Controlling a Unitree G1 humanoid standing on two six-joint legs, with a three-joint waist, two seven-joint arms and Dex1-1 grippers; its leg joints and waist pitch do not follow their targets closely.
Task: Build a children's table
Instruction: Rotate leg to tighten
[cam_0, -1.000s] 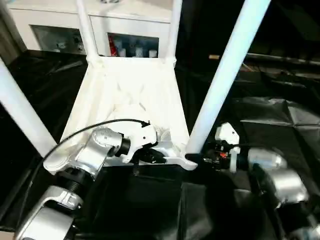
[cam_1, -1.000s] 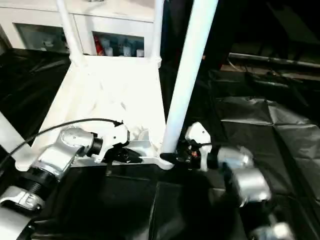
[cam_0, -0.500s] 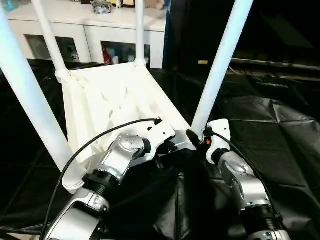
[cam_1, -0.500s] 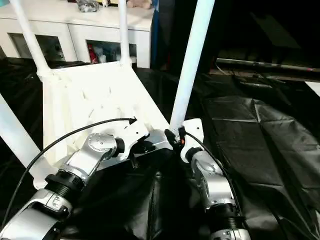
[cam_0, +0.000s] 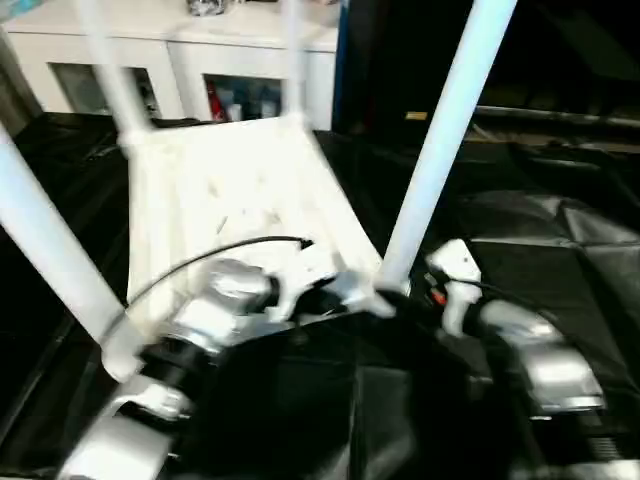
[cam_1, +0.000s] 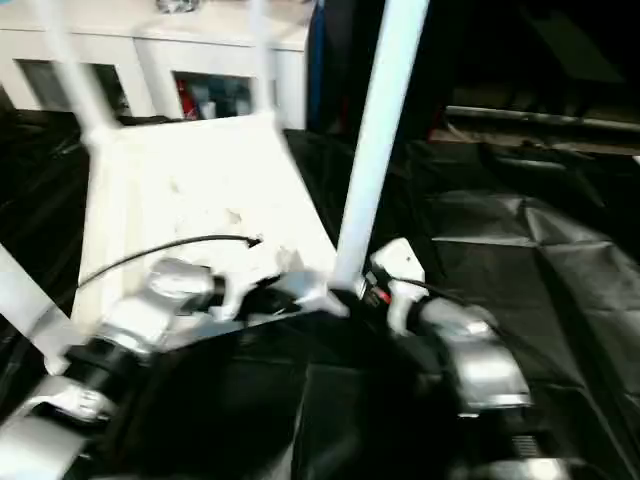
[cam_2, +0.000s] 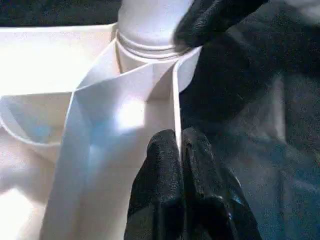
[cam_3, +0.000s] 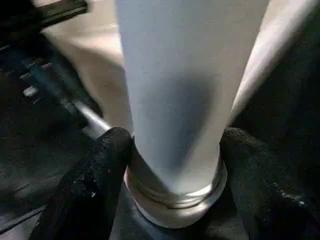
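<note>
The children's table (cam_0: 230, 190) lies upside down, its ribbed underside facing up and its white legs standing in the corner sockets. My left gripper (cam_2: 178, 150) is shut on the thin rim wall of the near edge, close to the near right corner. The near right leg (cam_0: 440, 150) rises from that corner socket. My right gripper (cam_3: 176, 139) straddles this leg just above its collar, one black finger (cam_3: 100, 165) on each side, close to the tube. In the left wrist view a right finger (cam_2: 210, 20) rests by the collar.
Another leg (cam_0: 50, 250) stands at the near left corner and two more (cam_0: 110, 80) at the far corners. Crumpled black sheeting (cam_0: 560, 230) covers the ground all around. A white cabinet (cam_0: 180, 40) stands behind the table.
The head views have swung and tilted, so the whole scene shifts. Both grippers stay at the table's near right corner. The right gripper's jaws have widened a little around the leg.
</note>
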